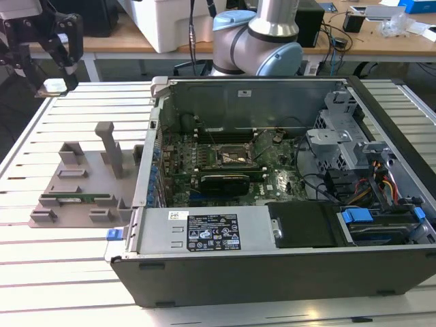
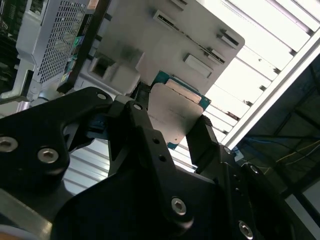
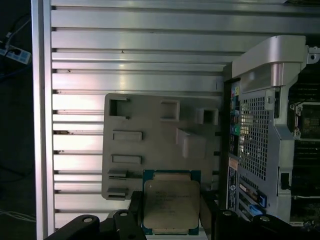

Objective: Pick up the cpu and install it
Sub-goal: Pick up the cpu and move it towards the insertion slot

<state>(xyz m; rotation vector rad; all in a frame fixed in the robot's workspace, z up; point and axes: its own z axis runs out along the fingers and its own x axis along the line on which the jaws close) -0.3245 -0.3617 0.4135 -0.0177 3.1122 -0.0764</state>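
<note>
In both wrist views the cpu point(image 3: 171, 205) point(image 2: 175, 112) is a flat square chip with a silver-grey metal top and a green-edged rim, clamped between my black fingers. My gripper point(image 3: 171, 222) point(image 2: 172, 131) is shut on its two opposite edges. In the exterior view the gripper point(image 1: 56, 76) hangs high over the slatted table's far corner at the exterior view's left, with the cpu point(image 1: 54, 86) a small pale square at its tips. The dark socket frame point(image 1: 228, 158) lies on the motherboard inside the open computer case point(image 1: 272, 252), well off toward the exterior view's right.
A grey plastic fixture tray point(image 1: 75, 197) point(image 3: 150, 115) with upright posts lies on the slatted aluminium table point(image 1: 41, 266), below the gripper and beside the case wall point(image 3: 255, 125). Cables and drive bays point(image 1: 368, 218) fill the case's right end. The arm's base point(image 1: 259, 41) stands behind the case.
</note>
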